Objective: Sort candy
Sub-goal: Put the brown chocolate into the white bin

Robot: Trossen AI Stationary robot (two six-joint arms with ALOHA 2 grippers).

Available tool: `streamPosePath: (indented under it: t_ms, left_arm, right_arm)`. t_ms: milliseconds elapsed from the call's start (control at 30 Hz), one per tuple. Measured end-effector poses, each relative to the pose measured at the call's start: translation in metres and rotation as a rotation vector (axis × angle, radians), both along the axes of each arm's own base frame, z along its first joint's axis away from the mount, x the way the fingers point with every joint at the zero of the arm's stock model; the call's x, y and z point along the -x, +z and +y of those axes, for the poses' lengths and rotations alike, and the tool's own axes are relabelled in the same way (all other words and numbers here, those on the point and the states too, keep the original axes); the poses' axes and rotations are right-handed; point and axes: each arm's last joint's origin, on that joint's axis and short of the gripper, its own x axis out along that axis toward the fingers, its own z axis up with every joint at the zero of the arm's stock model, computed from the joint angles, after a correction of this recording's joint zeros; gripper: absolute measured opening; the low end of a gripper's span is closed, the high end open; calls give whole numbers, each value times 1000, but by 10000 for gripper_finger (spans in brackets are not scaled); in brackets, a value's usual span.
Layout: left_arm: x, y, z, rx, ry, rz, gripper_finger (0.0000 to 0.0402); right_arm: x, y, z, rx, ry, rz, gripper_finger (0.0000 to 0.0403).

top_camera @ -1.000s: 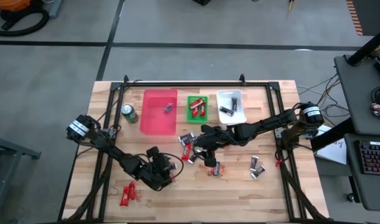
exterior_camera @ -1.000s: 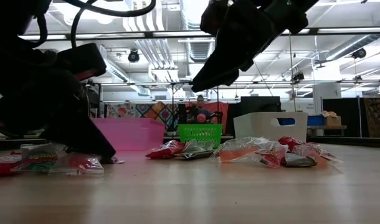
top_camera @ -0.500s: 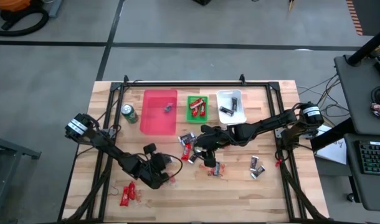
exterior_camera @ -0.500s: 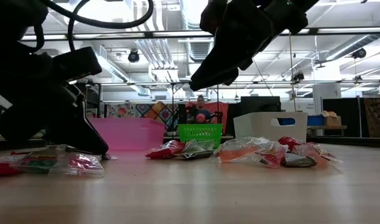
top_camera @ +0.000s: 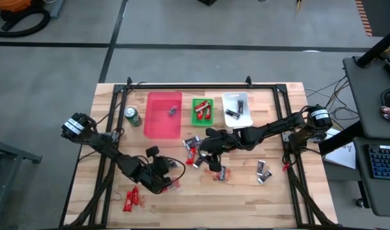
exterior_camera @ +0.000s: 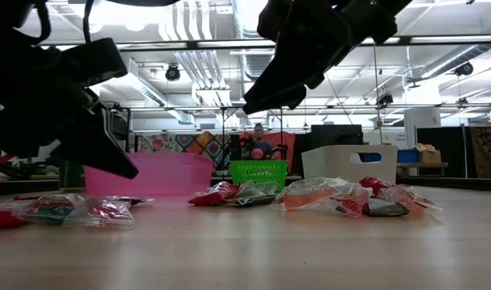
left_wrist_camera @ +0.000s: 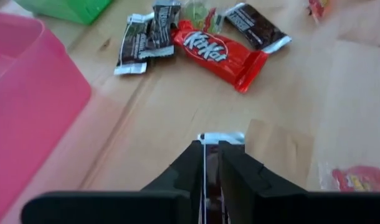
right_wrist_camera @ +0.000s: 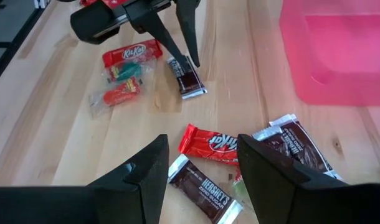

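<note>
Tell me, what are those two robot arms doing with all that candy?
They are sorting sweets into bins. The left hand is above a dark chocolate bar that lies on the wooden table, not far from the pink bin. The right hand hangs open over a pile of sweets in the middle. A few sweets already lie in the green bin and the white bin.
</note>
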Motion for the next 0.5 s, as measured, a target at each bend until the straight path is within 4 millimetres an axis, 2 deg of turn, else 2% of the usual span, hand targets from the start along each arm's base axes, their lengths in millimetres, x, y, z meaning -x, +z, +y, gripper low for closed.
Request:
streamPosePath:
  t_ms: [200,500]
  left_arm:
    - [10,-5,-5,-2,-23,5,45]
    - [23,-9,-14,-22,4,-79,45]
  right_arm:
    - [0,0,3,6,14,0,180]
    - [0,0,4,9,21,-6,180]
